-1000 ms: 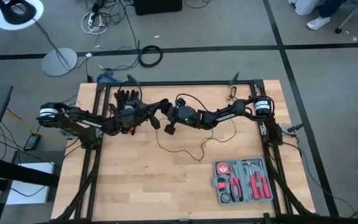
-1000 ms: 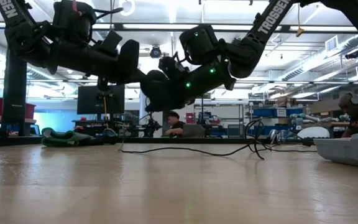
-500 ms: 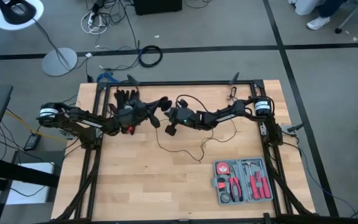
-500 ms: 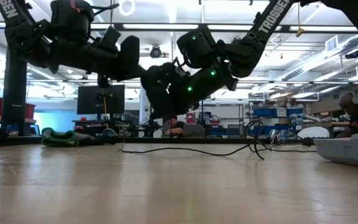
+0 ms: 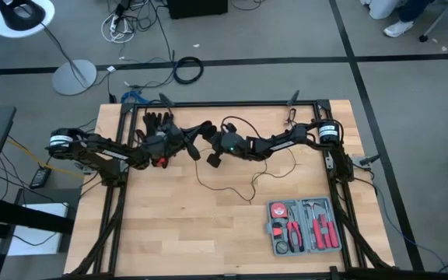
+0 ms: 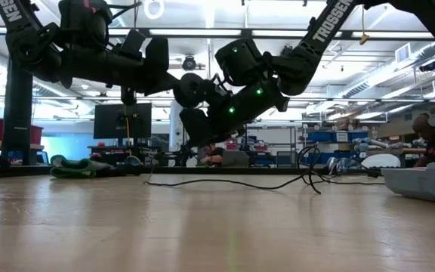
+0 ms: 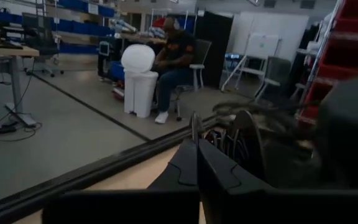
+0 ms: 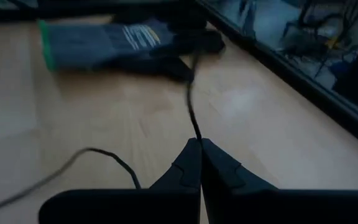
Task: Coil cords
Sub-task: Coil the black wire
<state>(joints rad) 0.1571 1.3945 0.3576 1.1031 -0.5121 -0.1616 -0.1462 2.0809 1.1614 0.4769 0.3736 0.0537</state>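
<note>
Right gripper [image 8: 200, 144] pinches thin black wire [image 8: 192, 115].

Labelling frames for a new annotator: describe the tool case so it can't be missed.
On the light wooden table, look to the corner on the right arm's side, away from the black glove. The grey plastic tool case lies open there, the only thing holding red-handled tools; the thin black cord stops short of it.
</note>
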